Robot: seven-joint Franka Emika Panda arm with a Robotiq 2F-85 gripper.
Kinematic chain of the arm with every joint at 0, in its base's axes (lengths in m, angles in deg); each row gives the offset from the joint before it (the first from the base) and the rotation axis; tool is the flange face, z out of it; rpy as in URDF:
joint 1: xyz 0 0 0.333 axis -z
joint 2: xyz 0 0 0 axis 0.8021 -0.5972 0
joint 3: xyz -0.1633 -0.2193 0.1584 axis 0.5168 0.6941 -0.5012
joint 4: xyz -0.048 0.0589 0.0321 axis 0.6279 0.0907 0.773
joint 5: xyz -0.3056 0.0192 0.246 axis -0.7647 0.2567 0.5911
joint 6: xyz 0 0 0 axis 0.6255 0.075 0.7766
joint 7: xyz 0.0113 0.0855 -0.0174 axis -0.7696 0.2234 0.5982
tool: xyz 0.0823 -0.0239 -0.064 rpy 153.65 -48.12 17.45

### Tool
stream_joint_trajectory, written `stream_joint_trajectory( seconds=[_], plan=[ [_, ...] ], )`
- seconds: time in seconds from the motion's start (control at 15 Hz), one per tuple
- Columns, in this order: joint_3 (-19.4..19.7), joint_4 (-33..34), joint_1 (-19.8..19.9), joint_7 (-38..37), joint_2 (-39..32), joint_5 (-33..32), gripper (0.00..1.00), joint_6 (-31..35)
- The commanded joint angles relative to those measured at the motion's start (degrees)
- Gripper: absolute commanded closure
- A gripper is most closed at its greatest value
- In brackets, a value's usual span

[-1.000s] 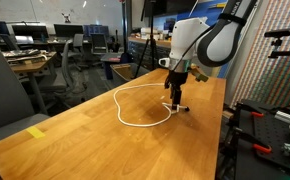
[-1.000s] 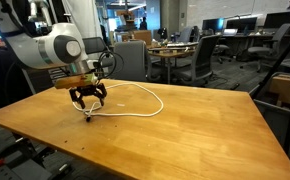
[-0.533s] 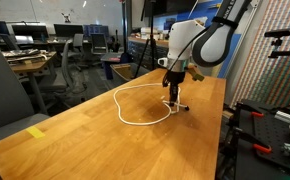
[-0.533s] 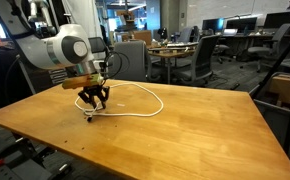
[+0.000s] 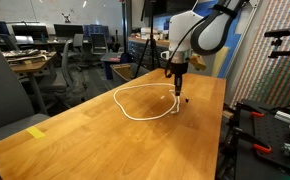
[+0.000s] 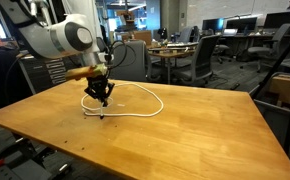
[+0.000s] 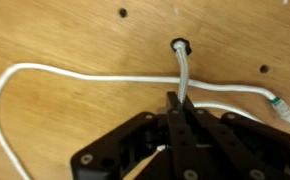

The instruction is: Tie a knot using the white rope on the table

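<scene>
- Looking down through the wrist view, we see the gripper (image 7: 179, 102) with its black jaws drawn narrow and pinched on a strand of the white rope (image 7: 45, 72). No gap shows beyond the cord itself.
- From the pinch, a short held stretch runs up that picture to a dark tip (image 7: 180, 46) down at the wood. We cannot tell whether it touches.
- We find the second tip (image 7: 278, 106) lying flat on the table (image 7: 75, 30), to the right in that view and near the gripper.
- The remaining cord sweeps away to the left in a wide curve and passes just behind the held strand.
- In both exterior views the gripper (image 5: 176, 74) (image 6: 103, 96) points straight down, raised above the table (image 5: 75, 140) (image 6: 205, 130).
- The white rope (image 5: 117, 100) (image 6: 162, 102) lies there as one open oval loop on the wooden top, with one thin stretch rising to the jaws.
- In an exterior view we note a yellow tag (image 5: 37, 131) near the table's edge, well apart from the loop.
</scene>
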Motion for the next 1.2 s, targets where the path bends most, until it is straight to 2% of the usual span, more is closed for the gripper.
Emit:
stream_joint_trajectory(
  seconds=[0.0, 0.2, 0.4, 0.53, 0.67, 0.73, 0.87, 1.13],
  plan=[
    [4.6, -4.7, 0.9, -7.9, 13.6, -9.7, 0.92, -7.5],
    [5.2, -7.7, 7.6, -7.9, 21.3, -7.6, 0.94, -12.8],
    [8.0, -9.5, 15.6, -6.9, 24.8, -9.9, 0.94, -14.4],
    [9.6, -8.6, 19.8, -5.7, 23.1, -9.3, 0.94, -13.4],
    [10.0, -7.5, 21.7, -5.2, 20.4, -8.4, 0.94, -11.7],
    [9.8, -7.4, 22.1, -5.1, 19.8, -8.1, 0.69, -10.6],
    [8.9, -7.9, 21.7, -4.8, 19.4, -7.2, 0.64, -8.7],
    [6.0, -8.9, 19.4, -3.9, 19.6, -6.3, 0.32, -6.4]
  ],
)
